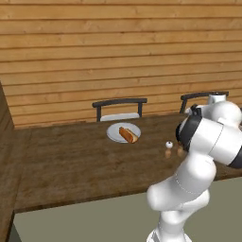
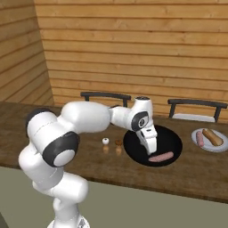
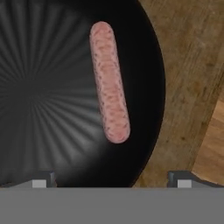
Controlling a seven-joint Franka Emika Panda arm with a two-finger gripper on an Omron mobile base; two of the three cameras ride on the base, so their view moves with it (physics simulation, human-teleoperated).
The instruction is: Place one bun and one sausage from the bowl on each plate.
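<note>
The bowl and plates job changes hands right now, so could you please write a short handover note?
Gripper: open, empty, over the bowl.
Bowl: one sausage left, near its front rim.
Right plate: bun and sausage, done.
Left plate: bun, no sausage.
Left: carry the bowl's sausage to the left plate.

Light: you get even, soft, rendered brightness.
Shadows: faint.
Glare: radial sheen in bowl [image 3: 48,96].
Sharpness: slightly soft.

No readable text, labels, brands or numbers appear on anything
</note>
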